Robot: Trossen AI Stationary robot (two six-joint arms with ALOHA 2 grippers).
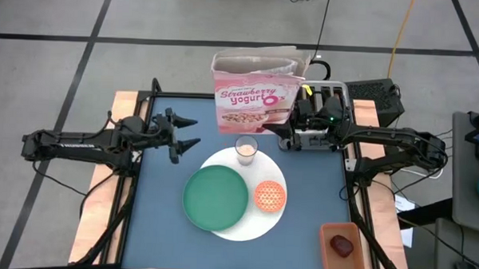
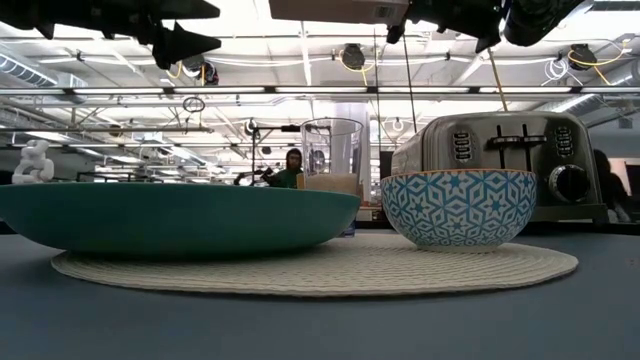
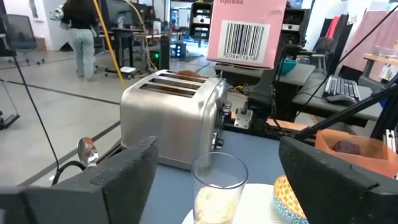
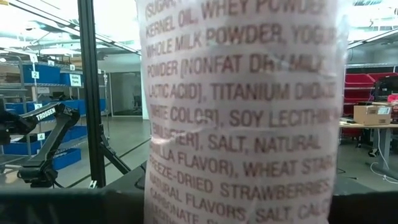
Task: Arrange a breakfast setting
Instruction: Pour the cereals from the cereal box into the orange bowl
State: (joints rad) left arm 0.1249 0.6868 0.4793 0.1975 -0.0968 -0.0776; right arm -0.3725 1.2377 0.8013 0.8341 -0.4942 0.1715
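The left arm reaches in level from the tabletop's left edge, its left gripper (image 1: 193, 143) raised above the blue tabletop (image 1: 161, 212) with its two dark fingers spread wide and holding nothing, pointed toward the middle. The right arm comes in from the right edge, bent at the elbow, and its wrist hangs over the silver four-slot toaster (image 1: 320, 121) at the far right corner. The right gripper (image 1: 292, 124) holds the pink cereal bag (image 1: 253, 91) by its side — the bag's ingredient panel fills the right wrist view.

The bag is held upright above the tabletop at the middle of the far edge, just left of the toaster. In front of it, near the tabletop's centre, lies the large white round placemat (image 1: 272, 223), which in the low view looks woven. On it sit the smaller green plate (image 1: 215, 197) to the left, the small orange patterned bowl (image 1: 270, 195) to the right, and the clear glass of milk (image 1: 246, 150) at its far rim — only its bottom holds milk.
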